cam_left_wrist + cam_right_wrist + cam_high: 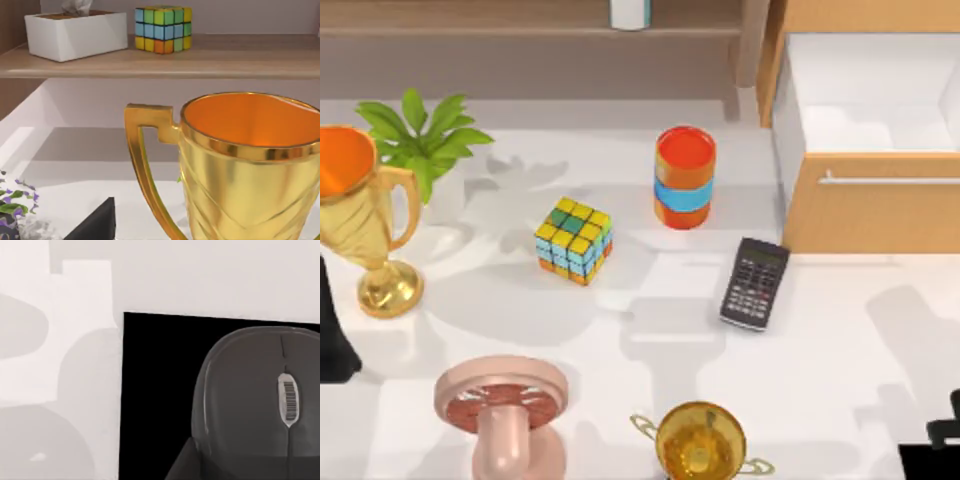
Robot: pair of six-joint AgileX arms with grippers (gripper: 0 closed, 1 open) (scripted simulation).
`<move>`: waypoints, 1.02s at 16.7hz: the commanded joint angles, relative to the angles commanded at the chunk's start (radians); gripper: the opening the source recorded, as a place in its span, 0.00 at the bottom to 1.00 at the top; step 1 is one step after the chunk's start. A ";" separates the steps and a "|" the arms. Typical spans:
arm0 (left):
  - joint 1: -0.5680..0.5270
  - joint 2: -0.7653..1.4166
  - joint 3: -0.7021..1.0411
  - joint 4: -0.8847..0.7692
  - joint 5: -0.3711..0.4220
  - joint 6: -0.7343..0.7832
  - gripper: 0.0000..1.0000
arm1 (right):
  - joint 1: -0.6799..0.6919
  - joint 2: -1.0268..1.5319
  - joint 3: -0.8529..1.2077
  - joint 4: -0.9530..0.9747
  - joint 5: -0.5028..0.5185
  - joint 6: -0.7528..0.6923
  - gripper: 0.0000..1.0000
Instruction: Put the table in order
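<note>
Table [840, 350] is white and smooth, wooden shelf [520, 30] behind; state of both hands: cannot tell.

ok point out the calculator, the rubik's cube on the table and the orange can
calculator [754, 283], top view, on its keypad
rubik's cube [574, 240], top view, on its top face
orange can [685, 190], top view, on its blue band
</note>
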 joint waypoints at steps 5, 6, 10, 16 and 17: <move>0.000 0.000 0.000 0.000 0.000 0.000 1.00 | 0.018 -0.055 -0.120 0.004 0.009 0.051 0.00; 0.000 0.000 0.000 0.000 0.000 0.000 1.00 | 0.018 -0.056 -0.123 0.005 0.009 0.053 0.00; 0.000 0.000 0.000 0.000 0.000 0.000 1.00 | 0.015 -0.052 -0.120 0.004 0.008 0.053 0.00; 0.000 0.000 0.000 0.000 0.000 0.000 1.00 | 0.016 -0.058 -0.109 0.008 0.009 0.054 0.00; 0.000 0.000 0.000 0.000 0.000 0.000 1.00 | 0.016 -0.060 -0.106 0.010 0.009 0.054 0.00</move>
